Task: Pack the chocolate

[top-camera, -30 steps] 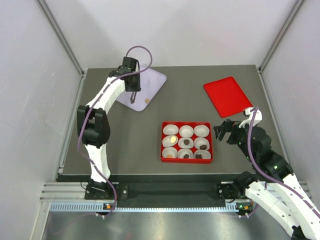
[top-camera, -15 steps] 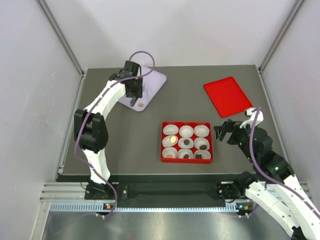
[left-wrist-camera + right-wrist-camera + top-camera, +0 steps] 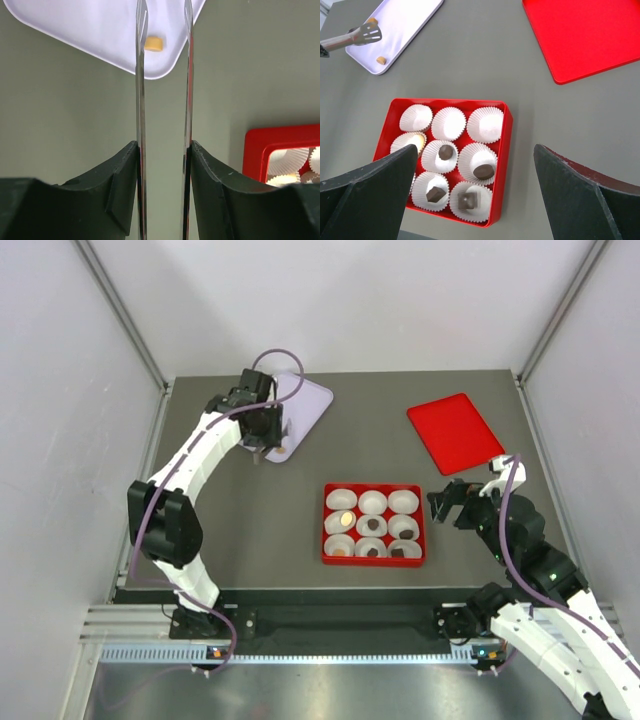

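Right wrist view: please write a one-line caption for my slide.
Red box of white paper cups, some holding chocolate; beyond, the red lid and tongs at the lilac tray.

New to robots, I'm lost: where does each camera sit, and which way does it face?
Top external: above and behind the arm bases, looking down on the table; left arm and right arm show.
Left wrist: on the left arm, looking along the left gripper and its tongs to the lavender tray, where a tan chocolate lies.
Right wrist: on the right arm, looking down past the open right gripper at the red box and red lid.
Shared: both wrist views show tray and box.
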